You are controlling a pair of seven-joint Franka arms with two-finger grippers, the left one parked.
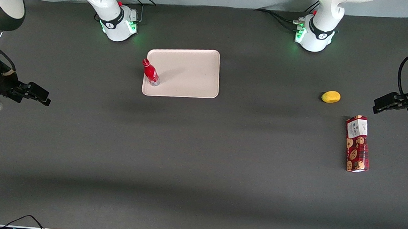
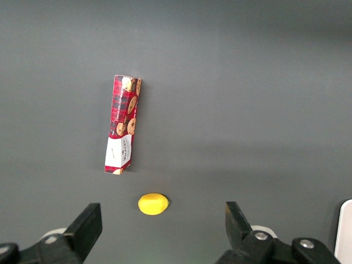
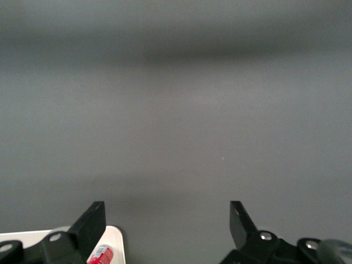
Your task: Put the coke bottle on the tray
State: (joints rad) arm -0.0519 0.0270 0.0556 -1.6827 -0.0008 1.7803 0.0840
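At the working arm's end of the table, raised above the bare dark table: gripper wide open, holding nothing | coke bottle: small, red, red cap, upright on tray, at the tray edge toward the working arm | bottle well apart from gripper, untouched

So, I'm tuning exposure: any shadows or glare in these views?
Front view: broad soft shadow bands lie across the table; the coke bottle stands on the tray, and the open tool hangs apart, toward the working arm's end. Right wrist view: a dark band, no glare.
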